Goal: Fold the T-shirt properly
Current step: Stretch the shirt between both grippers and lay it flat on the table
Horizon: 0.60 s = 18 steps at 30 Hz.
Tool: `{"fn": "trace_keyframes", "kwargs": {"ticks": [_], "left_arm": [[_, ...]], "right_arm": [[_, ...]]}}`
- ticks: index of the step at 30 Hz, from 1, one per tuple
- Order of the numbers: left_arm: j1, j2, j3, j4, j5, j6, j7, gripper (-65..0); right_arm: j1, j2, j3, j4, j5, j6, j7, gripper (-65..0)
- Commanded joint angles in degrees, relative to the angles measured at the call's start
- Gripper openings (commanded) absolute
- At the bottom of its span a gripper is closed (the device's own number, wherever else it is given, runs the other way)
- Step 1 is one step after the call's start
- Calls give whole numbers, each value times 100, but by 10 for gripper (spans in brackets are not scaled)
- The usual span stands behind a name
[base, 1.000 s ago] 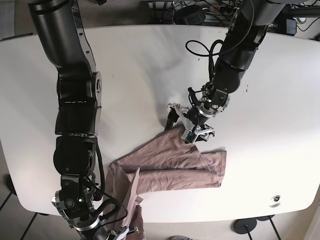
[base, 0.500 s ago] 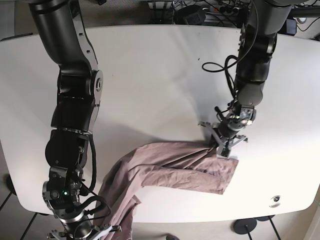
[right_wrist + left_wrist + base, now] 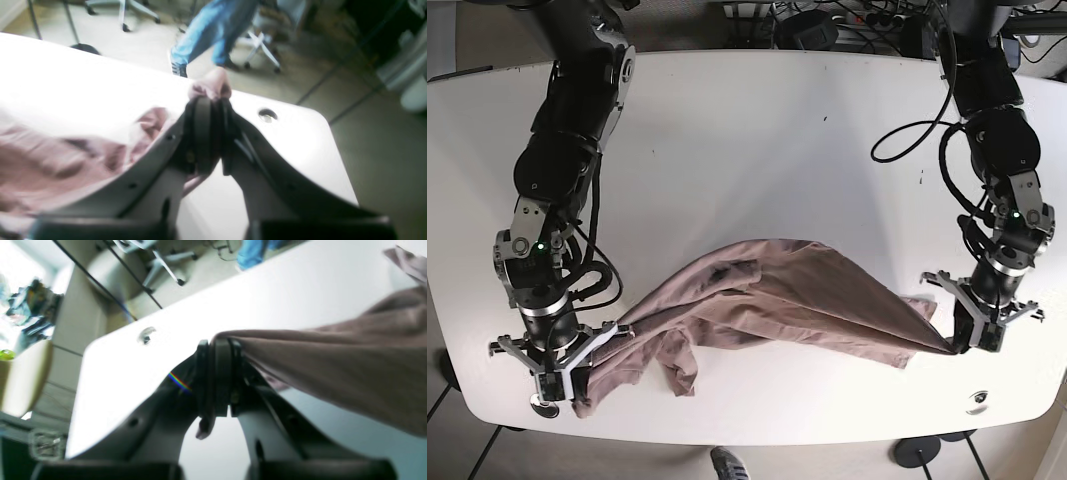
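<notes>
The mauve T-shirt (image 3: 767, 300) hangs stretched between my two grippers over the white table (image 3: 757, 150), sagging in the middle. My left gripper (image 3: 972, 335) is at the right of the base view, shut on one edge of the shirt (image 3: 333, 353). My right gripper (image 3: 552, 385) is at the lower left, shut on the other end of the shirt (image 3: 210, 85). In the left wrist view the left gripper (image 3: 217, 343) pinches the taut cloth. In the right wrist view the right gripper (image 3: 208, 100) holds a bunched fold, and loose cloth (image 3: 50, 160) trails left.
A round grommet hole (image 3: 975, 398) sits in the table near its front right corner; it also shows in the left wrist view (image 3: 146, 334). A person in blue trousers (image 3: 213, 30) and office chairs stand on the floor beyond the table edge.
Both grippers have moved apart, the left one to the right and the right one down and back in over the table. The shirt has been pulled wider and lifted.
</notes>
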Motion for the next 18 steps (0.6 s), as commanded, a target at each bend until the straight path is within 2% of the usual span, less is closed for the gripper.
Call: {"fn": "trace_keyframes", "kwargs": {"ticks": [1,3,6,9,11,15,18], "left_arm": [[-635,-216,-53,-14,-25,61,-42,-650],[-1189,-225,-18,-454,-16,61,2,-650],[-2226,-234,430,-1649,-16,61,-59,-650],[-3536,-234,967,-3170,-16,78,-631,-650],[-4160,-234,1204,-3777,-16,78,-833,-650],[-5154,-348,1274,-4269,-16,61,-903,-650],[-5567,-392,1274,-4295,-25,52,-885,-650]], "right_arm": [[419,25,1,-270,40,-45,229,-631],[735,25,10,-789,40,-45,247,-631],[1456,16,1,-1782,40,-45,273,-631],[2529,16,1,-3198,40,-54,686,-631],[3109,16,28,-3760,40,-54,836,-631],[4059,60,36,-4358,31,-54,871,-631],[4287,78,36,-4218,31,-45,827,-631]]}}
